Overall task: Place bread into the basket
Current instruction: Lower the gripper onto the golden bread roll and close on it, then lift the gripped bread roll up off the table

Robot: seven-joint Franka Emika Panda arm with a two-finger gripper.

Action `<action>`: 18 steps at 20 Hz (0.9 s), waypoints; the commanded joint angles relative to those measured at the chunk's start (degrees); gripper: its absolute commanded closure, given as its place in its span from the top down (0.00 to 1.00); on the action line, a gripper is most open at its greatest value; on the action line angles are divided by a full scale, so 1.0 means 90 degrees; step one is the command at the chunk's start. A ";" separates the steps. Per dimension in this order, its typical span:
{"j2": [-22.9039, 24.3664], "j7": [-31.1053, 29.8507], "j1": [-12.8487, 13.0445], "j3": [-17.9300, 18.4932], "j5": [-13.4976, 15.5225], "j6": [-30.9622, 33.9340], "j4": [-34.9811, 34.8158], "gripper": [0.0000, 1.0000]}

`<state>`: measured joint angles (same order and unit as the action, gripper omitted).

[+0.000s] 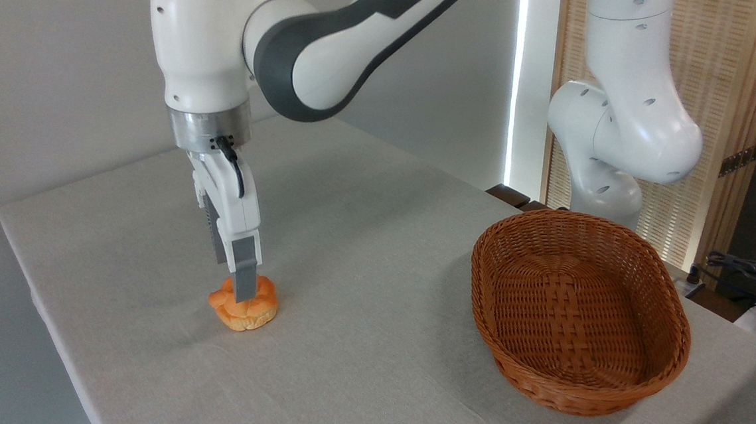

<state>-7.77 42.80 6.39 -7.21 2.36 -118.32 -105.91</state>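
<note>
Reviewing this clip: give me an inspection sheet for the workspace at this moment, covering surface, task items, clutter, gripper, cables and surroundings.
Surface: table under a plain grey cloth, no spills seen.
Task items: bread on the cloth at left, still on the table; basket at right, nothing in it.
Clutter: nothing seen on the table.
Gripper: gripper pointing down onto the bread, near finger in front of it; grasp cannot be confirmed from this view.
Cables: short black cable on the wrist; loose dark cables beyond the table's right edge.
Surroundings: grey wall behind; slatted wooden screen at right.
</note>
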 commanded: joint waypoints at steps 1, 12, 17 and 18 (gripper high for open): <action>0.0111 -0.0009 -0.0016 -0.0038 0.0090 -0.0311 -0.0292 1.00; -0.0328 0.0010 -0.0016 -0.0185 -0.0018 -0.0486 -0.0332 0.94; -0.0338 0.0313 -0.0016 -0.0194 -0.0008 -0.0535 -0.0332 0.26; -0.0328 0.0313 -0.0016 -0.0194 -0.0008 -0.0535 -0.0332 0.26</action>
<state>-11.17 44.47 6.38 -8.76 2.31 -121.62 -108.32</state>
